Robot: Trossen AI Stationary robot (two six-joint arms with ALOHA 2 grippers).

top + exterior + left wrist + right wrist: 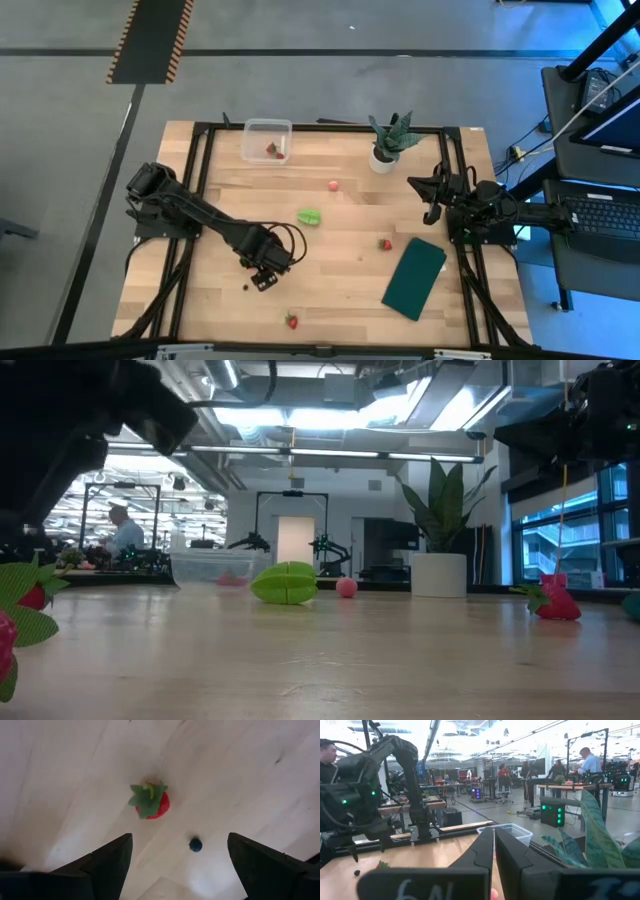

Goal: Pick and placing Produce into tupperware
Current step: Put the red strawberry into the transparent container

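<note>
Bare tabletop (pixel 340 290) around strawberry (pixel 150 801); blue bead (pixel 195 844) beside.

bright ceiling strips (pixel 330 410) light the room evenly, flaring white in the low view. the table (pixel 340 290) shows only soft, faint shadows. in the low view the nearest strawberry (pixel 20 605) blurs at the edge. the left wrist view is washed pale with glare; its fingers (pixel 107 865) are soft and dark.

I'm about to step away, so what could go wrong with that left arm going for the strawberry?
The left gripper hangs open above a strawberry, with a small dark berry close by; closing could catch or knock the berry. The tub sits far across the table, so the strawberry could drop on the way.
</note>
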